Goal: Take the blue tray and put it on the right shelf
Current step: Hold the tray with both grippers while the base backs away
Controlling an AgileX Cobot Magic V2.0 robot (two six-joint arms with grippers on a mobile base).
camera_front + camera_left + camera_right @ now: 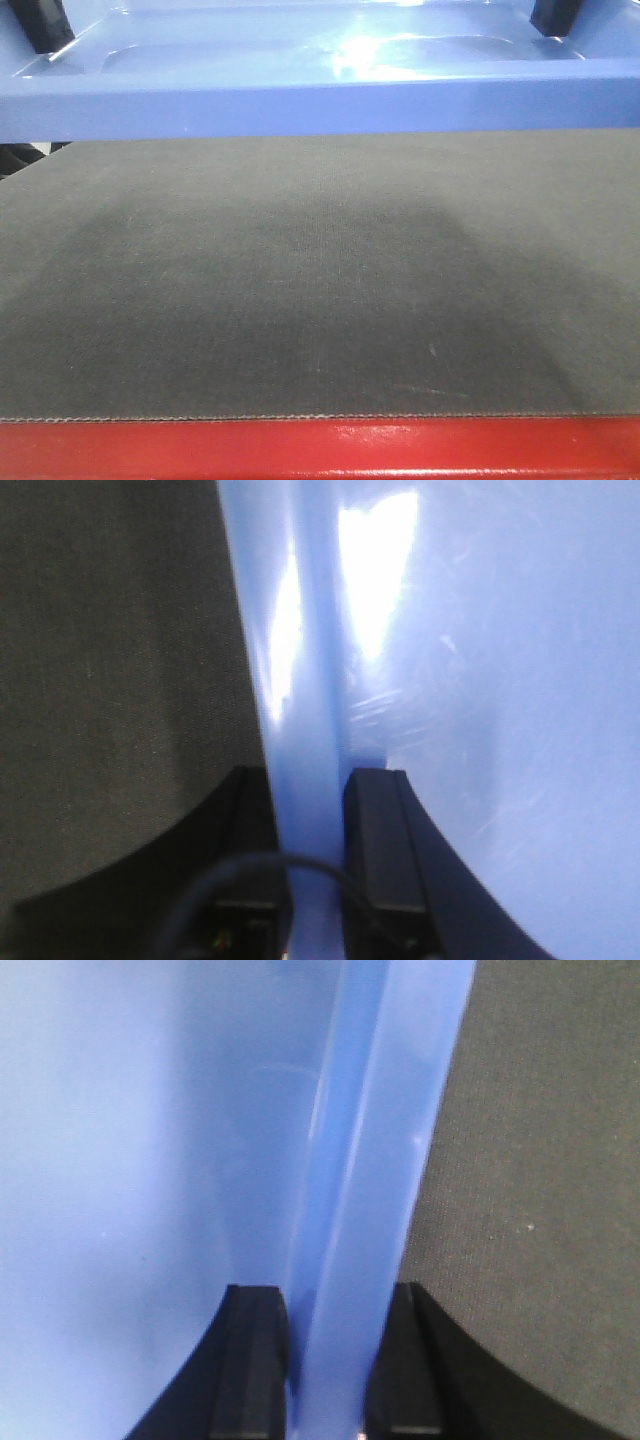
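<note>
The blue tray (320, 80) is glossy periwinkle plastic and fills the top of the front view, held up above the table. My left gripper (42, 25) is shut on the tray's left rim. In the left wrist view its two black fingers (375, 830) clamp the rolled rim of the tray (480, 680) between them, and the gripper (310, 820) sits on that rim. My right gripper (555, 15) is shut on the right rim. In the right wrist view the gripper (335, 1330) has its fingers (250, 1350) on either side of the tray rim (390, 1110). The right shelf is out of view.
A dark grey-black table top (320, 280) with a red front edge (320, 450) lies under the tray. The same dark top shows beside the tray in the left wrist view (110, 660) and the right wrist view (540, 1160).
</note>
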